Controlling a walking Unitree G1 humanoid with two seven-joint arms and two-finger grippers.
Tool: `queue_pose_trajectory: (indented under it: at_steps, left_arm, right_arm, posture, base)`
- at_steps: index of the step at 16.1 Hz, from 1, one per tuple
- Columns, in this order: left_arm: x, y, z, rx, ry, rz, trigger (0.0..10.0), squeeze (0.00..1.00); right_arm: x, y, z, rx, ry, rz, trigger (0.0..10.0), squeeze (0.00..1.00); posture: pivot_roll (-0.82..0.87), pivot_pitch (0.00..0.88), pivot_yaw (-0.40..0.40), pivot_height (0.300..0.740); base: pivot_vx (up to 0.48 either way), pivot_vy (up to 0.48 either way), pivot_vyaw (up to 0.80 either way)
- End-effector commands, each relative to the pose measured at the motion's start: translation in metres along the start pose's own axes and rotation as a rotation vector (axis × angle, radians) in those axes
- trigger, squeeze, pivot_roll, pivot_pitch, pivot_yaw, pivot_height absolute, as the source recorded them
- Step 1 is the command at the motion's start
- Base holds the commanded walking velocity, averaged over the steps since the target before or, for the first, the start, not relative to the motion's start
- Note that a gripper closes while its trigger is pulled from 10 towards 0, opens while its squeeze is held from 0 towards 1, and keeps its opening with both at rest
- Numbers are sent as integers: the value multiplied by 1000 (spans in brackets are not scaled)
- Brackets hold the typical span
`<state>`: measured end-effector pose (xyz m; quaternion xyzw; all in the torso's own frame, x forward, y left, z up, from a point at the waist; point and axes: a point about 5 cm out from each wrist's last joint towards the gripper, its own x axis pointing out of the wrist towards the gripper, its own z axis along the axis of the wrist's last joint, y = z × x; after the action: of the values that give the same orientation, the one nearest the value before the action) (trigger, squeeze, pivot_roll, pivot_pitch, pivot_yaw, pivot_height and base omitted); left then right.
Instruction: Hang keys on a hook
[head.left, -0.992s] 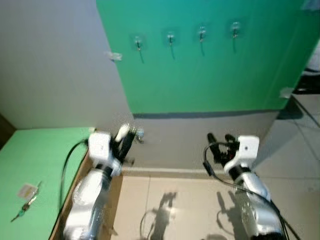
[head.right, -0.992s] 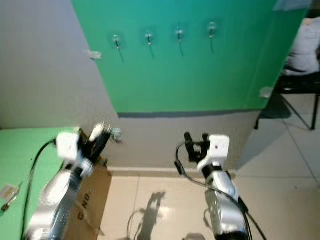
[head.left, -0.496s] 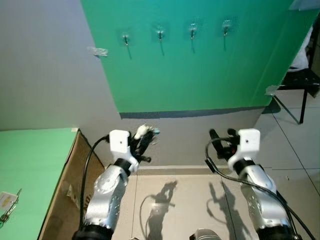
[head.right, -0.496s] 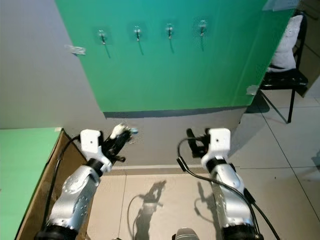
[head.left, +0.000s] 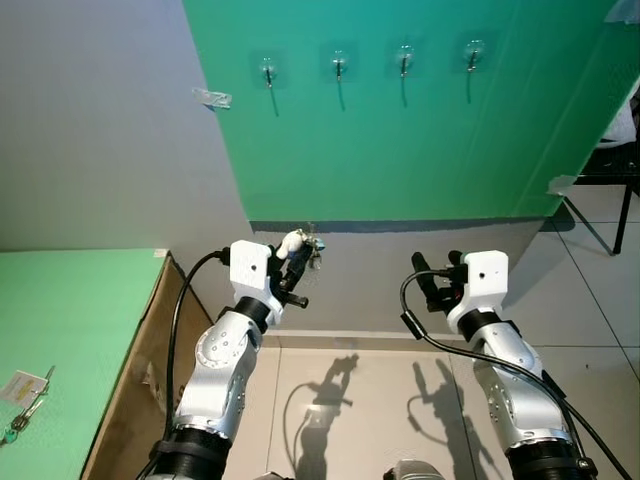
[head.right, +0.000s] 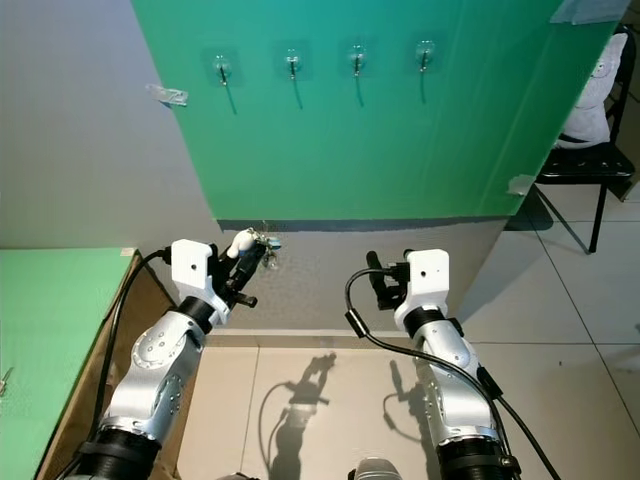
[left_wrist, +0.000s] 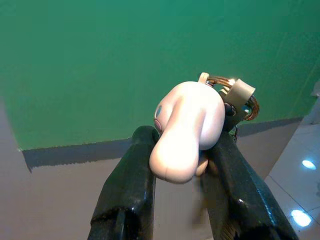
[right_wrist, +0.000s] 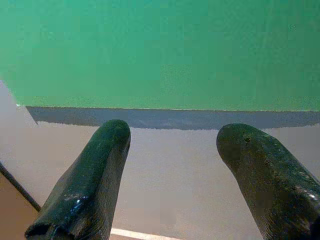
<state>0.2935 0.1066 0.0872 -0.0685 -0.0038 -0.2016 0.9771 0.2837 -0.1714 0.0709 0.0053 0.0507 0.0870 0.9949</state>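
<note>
L gripper (head.left: 297, 252): fingers pinched on the keys (left_wrist: 187, 127), held by a pale rounded fob w/ brass ring and small tag sticking out past the tips. Arm raised in front of the torso, low against the grey strip under the green wall (head.left: 400, 150).
R gripper (right_wrist: 172, 175): fingers spread, nothing between them; arm up at similar height on the right, idle.
Hooks (head.left: 268, 72): four clear stick-on hooks in a row high on the green wall, all bare. Leftmost one sits most nearly above the L gripper, well apart from it.
Other keys (head.left: 24, 402): second set w/ tag lies on the green table (head.left: 80, 340) at far left, not in play.
Step (judged): carry phase; lift and approach not yet done.
How to do well: raise L arm toward leftmost hook, get ring, not fob, leading. Bring ring above hook tip, then lower so it drops over; only then let go. Keep grip firm, fob looks smooth, may slip.
Risk: ring partly hidden behind fob, so alignment is hard to judge; stick-on hook may peel if pushed.
</note>
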Motion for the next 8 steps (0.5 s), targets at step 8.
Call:
queue_pose_trajectory:
  at_steps: [8]
  left_arm:
    - [13, 17, 22, 147, -44, 45, 0, 0]
  right_arm:
    - [8, 14, -3, 2, 0, 25, 10000, 0]
  posture:
    - [-255, 4, 130, 740]
  base:
    - [57, 120, 0]
